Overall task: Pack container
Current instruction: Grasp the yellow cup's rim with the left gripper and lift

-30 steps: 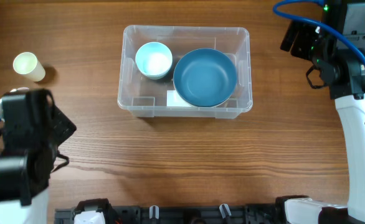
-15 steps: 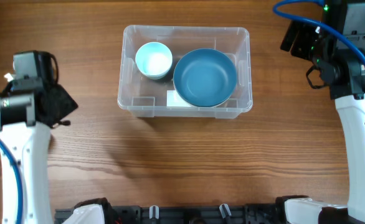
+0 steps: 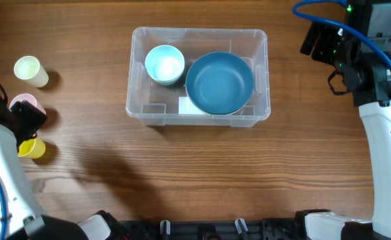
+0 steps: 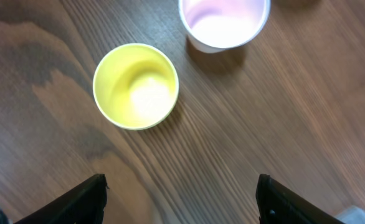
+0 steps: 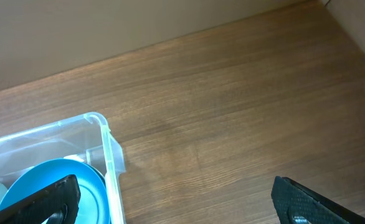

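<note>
Container (image 3: 197, 30): one, upper centre of the overhead frame; long axis left-right, opening upward.
Bowls: two, inside the container; small bowl (image 3: 165, 64) left, large bowl (image 3: 219, 83) right.
Cups: three, left edge; cream cup (image 3: 30, 70), pink cup (image 3: 23, 103), yellow cup (image 3: 32, 148).
My left gripper (image 4: 179, 202): fingers apart, near the yellow cup.
My right gripper (image 5: 176, 202): fingers apart.

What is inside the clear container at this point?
The container holds a small pale-blue bowl beside a large blue bowl. The large bowl covers part of a white label; anything beneath either bowl is hidden.
</note>
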Controlling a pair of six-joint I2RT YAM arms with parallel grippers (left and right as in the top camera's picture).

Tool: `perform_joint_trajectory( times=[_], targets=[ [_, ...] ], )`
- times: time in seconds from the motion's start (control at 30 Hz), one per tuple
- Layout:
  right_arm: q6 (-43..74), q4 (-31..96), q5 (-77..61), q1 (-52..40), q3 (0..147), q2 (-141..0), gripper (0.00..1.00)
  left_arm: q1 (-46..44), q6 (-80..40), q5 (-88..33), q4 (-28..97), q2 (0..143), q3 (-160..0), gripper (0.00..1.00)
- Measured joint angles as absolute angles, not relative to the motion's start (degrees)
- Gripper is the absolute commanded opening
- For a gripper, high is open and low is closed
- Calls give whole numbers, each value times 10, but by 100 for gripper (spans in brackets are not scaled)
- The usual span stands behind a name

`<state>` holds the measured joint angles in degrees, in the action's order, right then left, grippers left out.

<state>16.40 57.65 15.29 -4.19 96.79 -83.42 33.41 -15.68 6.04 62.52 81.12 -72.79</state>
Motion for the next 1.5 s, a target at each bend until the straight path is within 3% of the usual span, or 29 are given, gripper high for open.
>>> perform_joint_trajectory(
  times=[0.83,1.23,1.5],
  targets=[
    [164,576,153,-42,968,-834,100,339,-150,79,519,995,-711,75],
    [164,576,153,-42,968,-834,100,339,-156,83,501,1000,-682,39],
    [164,576,153,-42,968,-834,99,339,-157,83,501,1000,-682,29]
  ],
)
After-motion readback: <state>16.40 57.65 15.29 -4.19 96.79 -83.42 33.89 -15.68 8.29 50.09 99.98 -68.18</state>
